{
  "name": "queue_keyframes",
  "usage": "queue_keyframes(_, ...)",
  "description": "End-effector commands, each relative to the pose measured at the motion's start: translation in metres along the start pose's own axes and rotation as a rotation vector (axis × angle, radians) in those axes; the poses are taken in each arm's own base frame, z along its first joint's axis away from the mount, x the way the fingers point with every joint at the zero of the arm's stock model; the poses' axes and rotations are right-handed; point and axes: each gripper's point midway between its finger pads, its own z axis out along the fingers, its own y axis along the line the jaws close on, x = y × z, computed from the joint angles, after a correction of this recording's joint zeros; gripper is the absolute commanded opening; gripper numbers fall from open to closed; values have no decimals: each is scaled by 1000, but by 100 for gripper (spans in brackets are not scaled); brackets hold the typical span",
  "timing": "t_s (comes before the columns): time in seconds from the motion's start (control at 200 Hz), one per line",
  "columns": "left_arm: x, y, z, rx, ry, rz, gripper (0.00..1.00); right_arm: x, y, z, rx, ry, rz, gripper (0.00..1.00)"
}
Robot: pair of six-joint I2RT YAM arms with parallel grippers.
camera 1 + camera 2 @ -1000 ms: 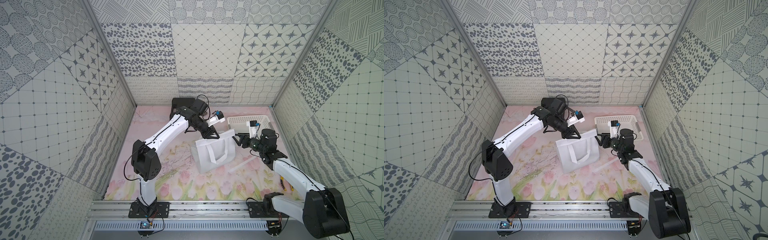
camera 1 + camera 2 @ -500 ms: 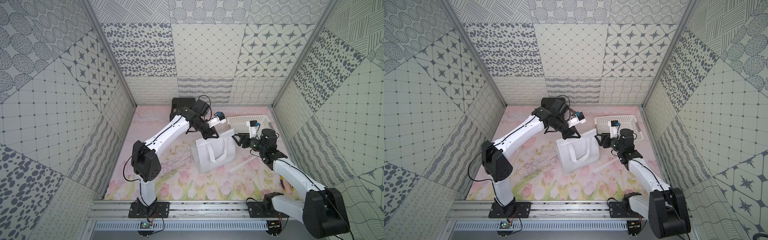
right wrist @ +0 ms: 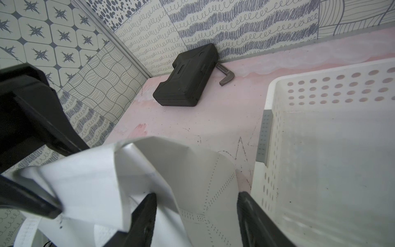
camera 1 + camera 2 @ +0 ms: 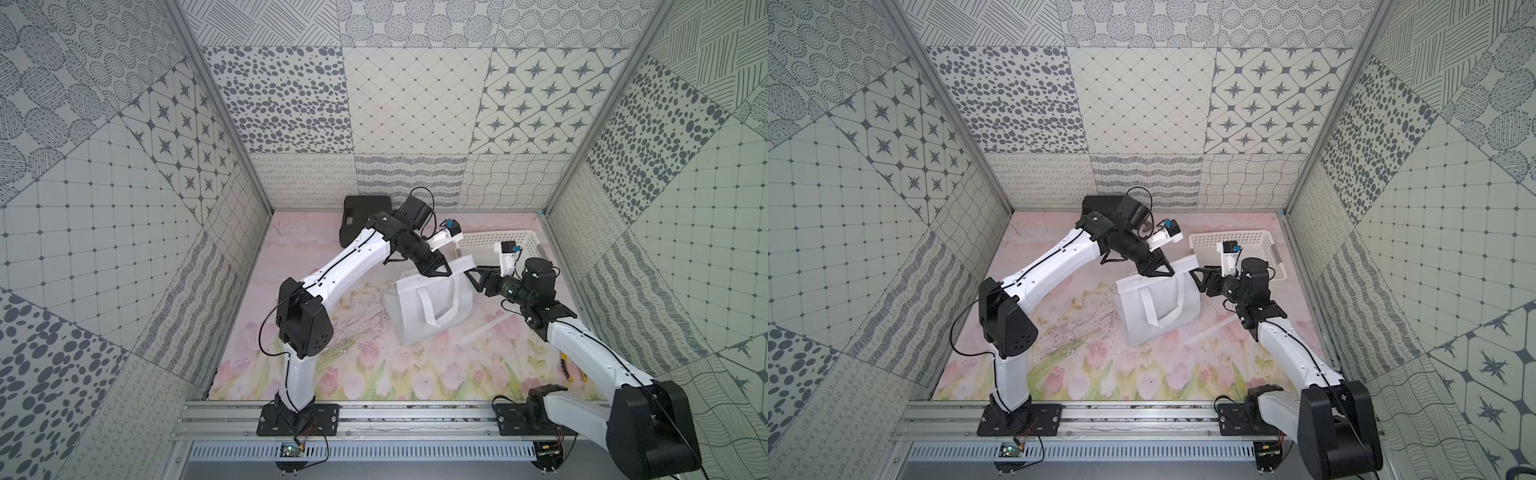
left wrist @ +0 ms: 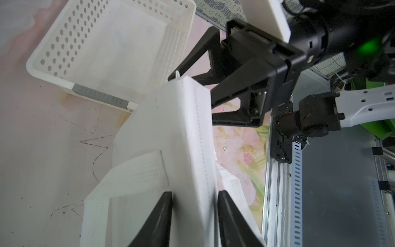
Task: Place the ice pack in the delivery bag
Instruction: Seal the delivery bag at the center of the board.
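Bag (image 4: 415, 316) upright, left tool (image 5: 194, 193) apart astride its top edge, right tool (image 3: 195, 195) likewise apart

Top views: high above front rail (image 4: 374, 415), angled down, whole cell. Wrist cams: close, both on delivery bag (image 5: 171, 139), perforated basket (image 5: 64, 49).

I read no text, label, brand or number anywhere; small print on the basket (image 5: 64, 42) rim is too blurred.

Black case (image 4: 365, 210) and white basket (image 4: 486, 241) sit apart.
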Motion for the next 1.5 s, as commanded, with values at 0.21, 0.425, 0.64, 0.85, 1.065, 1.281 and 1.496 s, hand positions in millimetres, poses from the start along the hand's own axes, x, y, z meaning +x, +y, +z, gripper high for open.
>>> queue_keyframes(0.21, -31, 11, 14, -40, -58, -31, 40, -11, 11, -2, -28, -30, -42, 59)
queue_keyframes(0.425, -37, 11, 24, -38, -67, -36, 40, -11, 15, 3, -48, -30, -40, 52)
queue_keyframes(0.64, -24, 5, 10, -69, -10, 5, 44, -11, 21, 5, -63, -24, -44, 46)
queue_keyframes(0.85, -21, 3, -6, -114, 9, -60, 45, -9, 28, 7, -68, -14, -68, 46)
queue_keyframes(1.065, -22, 6, 4, -89, 10, -120, 44, -4, 36, 13, -81, 2, -83, 46)
queue_keyframes(1.281, -29, 6, 17, -48, -10, -144, 42, -4, 41, 14, -88, 7, -96, 46)
queue_keyframes(1.496, -29, 12, 27, -47, -13, -157, 36, -2, 43, 15, -87, 14, -105, 46)
